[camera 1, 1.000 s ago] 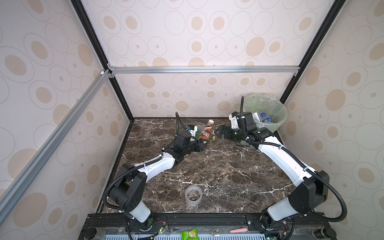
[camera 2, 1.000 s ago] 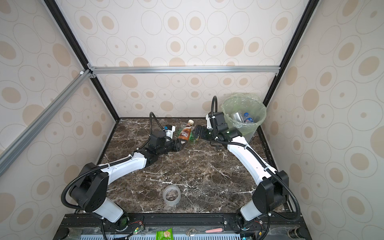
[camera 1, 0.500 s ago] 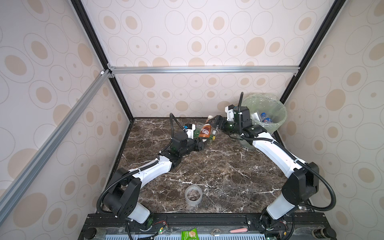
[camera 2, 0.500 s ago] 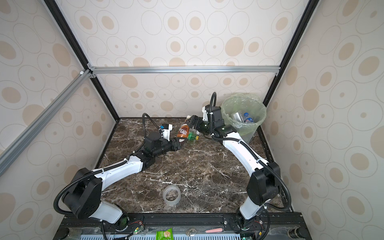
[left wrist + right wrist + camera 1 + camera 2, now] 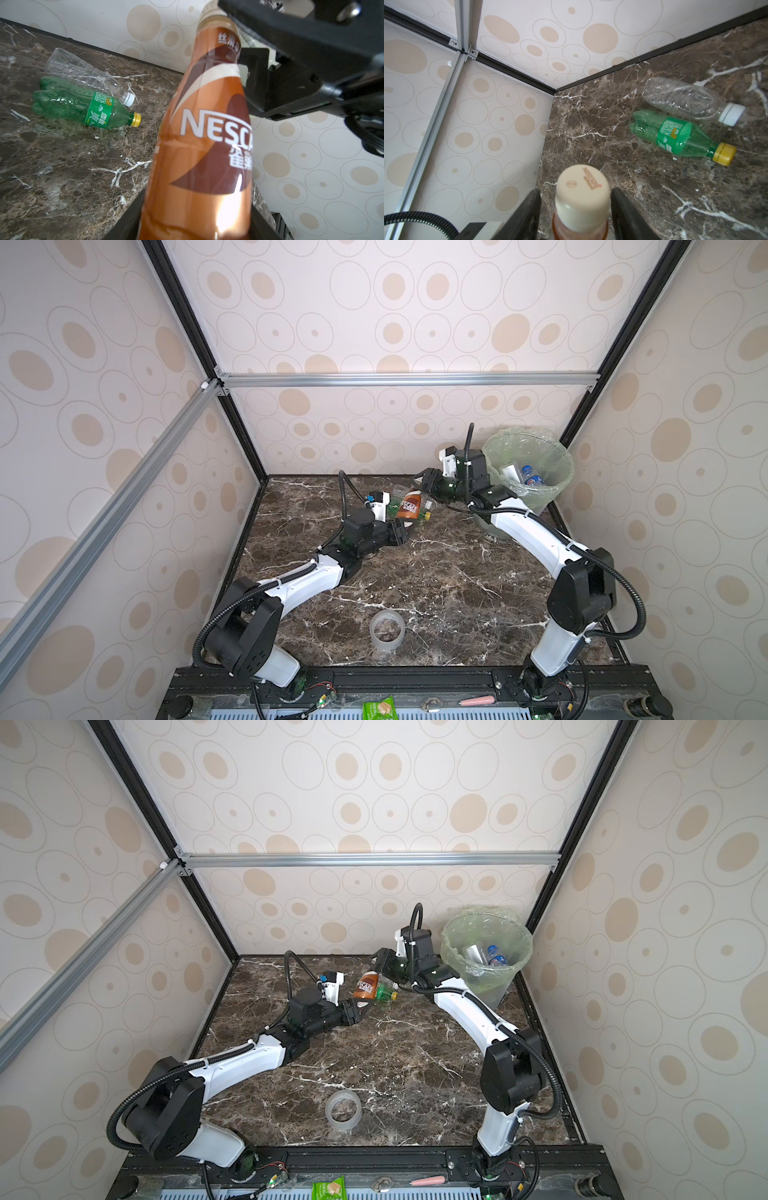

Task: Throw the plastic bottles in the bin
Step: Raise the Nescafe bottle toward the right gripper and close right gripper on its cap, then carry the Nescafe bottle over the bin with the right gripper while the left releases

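Patterned walls (image 5: 374, 315) close the cell on three sides, leaving little room at the back. The dark marbled surface (image 5: 436, 580) carries the bin (image 5: 544, 499) in its far right corner, with bottles (image 5: 532, 477) already inside, and a tape roll (image 5: 387, 630) near the front edge. Both arms reach toward the far middle. The left hand (image 5: 404, 527) grips the brown bottle (image 5: 409, 505) by its base and holds it off the surface, tilted. Its long axis runs up from that hand toward the right hand (image 5: 424, 486). The right hand's fingers (image 5: 527, 216) stand either side of the cream cap (image 5: 582, 193); whether they pinch it I cannot tell. The bin stands just behind the right wrist, so the right arm is the nearer one — a handover looks like the step in hand. A green bottle (image 5: 83, 106) and a clear bottle (image 5: 83, 74) lie side by side on the surface just beyond, caps pointing the same way.
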You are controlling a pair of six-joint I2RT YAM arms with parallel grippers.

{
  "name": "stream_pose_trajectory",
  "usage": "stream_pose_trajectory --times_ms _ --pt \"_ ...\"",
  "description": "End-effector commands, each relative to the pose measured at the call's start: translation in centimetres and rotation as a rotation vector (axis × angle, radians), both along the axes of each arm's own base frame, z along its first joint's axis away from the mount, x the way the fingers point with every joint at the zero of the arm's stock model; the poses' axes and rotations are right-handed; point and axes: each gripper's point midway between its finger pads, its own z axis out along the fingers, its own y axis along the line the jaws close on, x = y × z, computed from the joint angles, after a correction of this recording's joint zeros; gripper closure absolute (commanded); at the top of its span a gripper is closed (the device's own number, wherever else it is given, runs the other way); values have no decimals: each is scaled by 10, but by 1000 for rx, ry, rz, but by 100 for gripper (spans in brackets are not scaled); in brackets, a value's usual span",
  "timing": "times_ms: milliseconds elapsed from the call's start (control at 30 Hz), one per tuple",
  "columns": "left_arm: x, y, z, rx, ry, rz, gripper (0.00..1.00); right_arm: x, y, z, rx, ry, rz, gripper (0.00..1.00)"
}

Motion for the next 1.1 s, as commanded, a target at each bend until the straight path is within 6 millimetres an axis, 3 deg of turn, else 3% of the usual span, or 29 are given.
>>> stream_pose_trajectory --times_ms 0,333,500,700,900,1000,1067 --pt "-2 0 30 -56 -68 1 40 4 7 7 22 -13 11 54" --pt "-2 3 31 -49 -77 16 40 1 16 -10 10 28 35 52" --pt "-2 3 30 -47 -73 17 39 0 20 -10 19 30 38 65" --pt "-2 7 27 -32 -61 33 30 -1 16 -5 -8 13 28 74" --pt "-3 12 34 0 -80 52 14 2 -3 7 -133 -45 -1 76" --pt "-2 15 42 18 -103 60 1 5 -21 24 -223 -98 -32 76" --pt "0 15 50 42 -129 62 1 7 -37 41 -294 -149 -64 76"
